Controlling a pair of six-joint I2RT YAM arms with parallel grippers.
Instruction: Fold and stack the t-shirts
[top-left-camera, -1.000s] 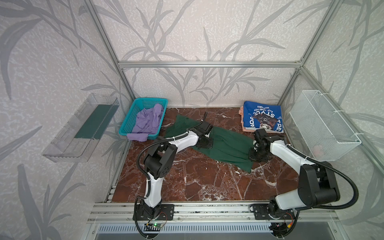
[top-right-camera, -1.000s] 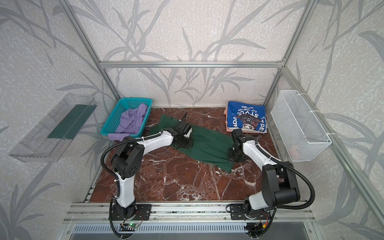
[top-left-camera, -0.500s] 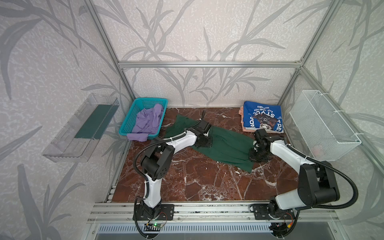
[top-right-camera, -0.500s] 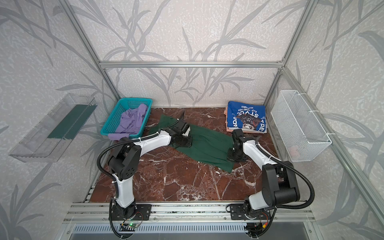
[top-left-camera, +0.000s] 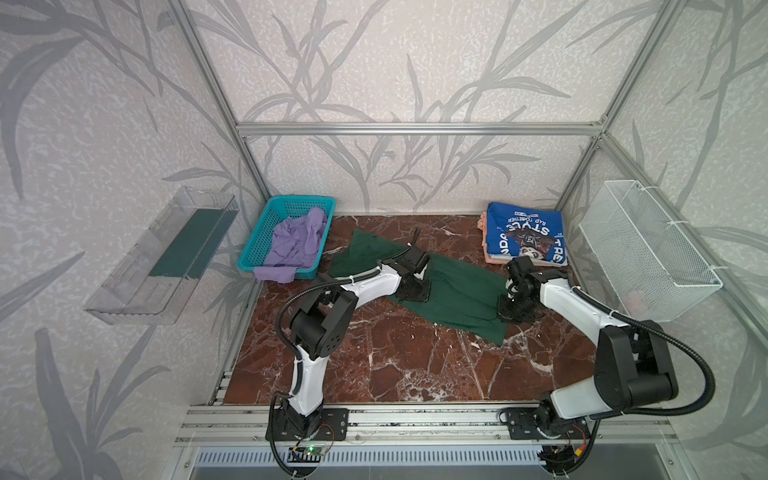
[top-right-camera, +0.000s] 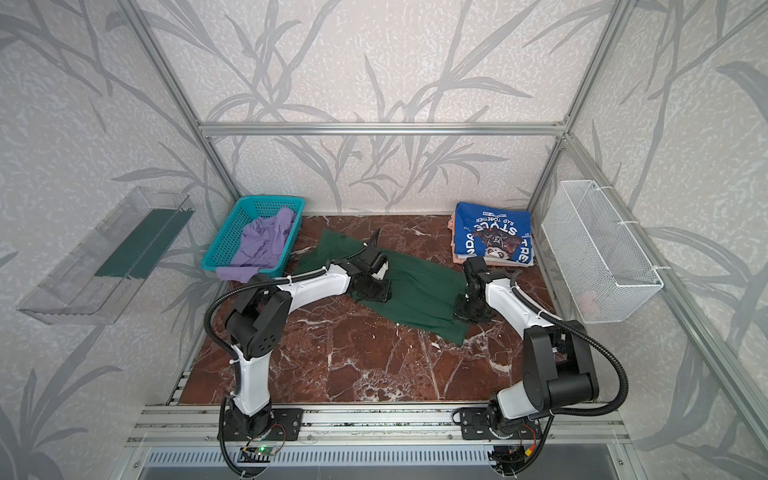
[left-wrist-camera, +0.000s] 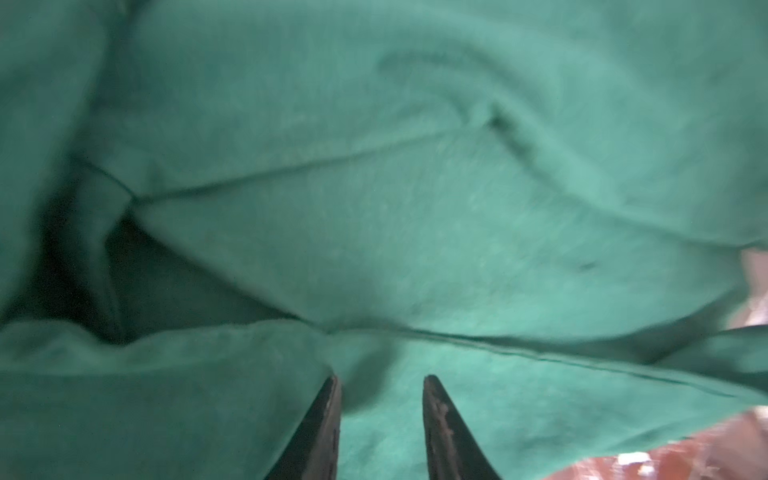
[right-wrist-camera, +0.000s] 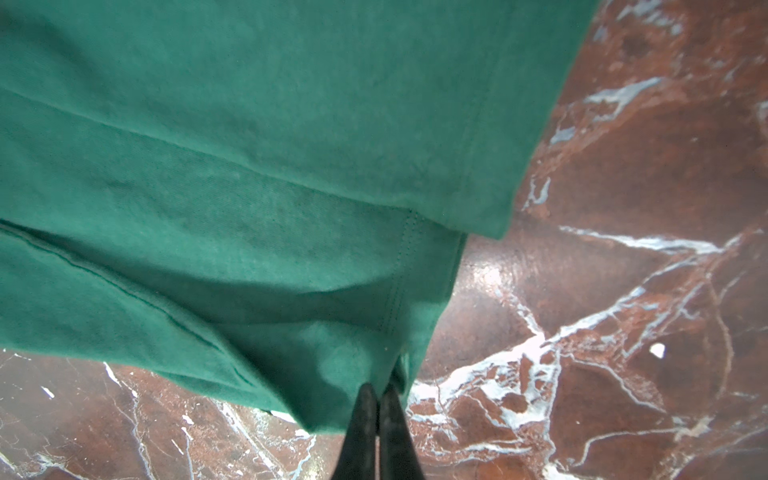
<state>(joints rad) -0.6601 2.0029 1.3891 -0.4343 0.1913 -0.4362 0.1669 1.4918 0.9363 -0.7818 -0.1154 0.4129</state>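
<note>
We take in the marble tabletop first. Across its middle the dark green t-shirt lies in a long slanted band, partly doubled over, between the two arms. It is soft, light cloth that creases and sags. We judge it will drape from any pinch and slide readily on the polished stone, so hems, seams and corners are the places to take it, ideally two points of one edge together.

At the back right the royal blue t-shirt sits folded on the peach t-shirt, of which only a rim shows. At the back left the lavender t-shirt lies crumpled in the turquoise basket, one end hanging over the near rim.

The left gripper sits low over the green cloth's wrinkled part, jaws apart, nothing between them. The right gripper has its jaws pressed together, pinching the shirt's stitched hem near a corner.

On the blue shirt, upside down to us, white lettering reads "STYLE" and "RAP TOGETHER". We cannot read the smaller print.
</note>
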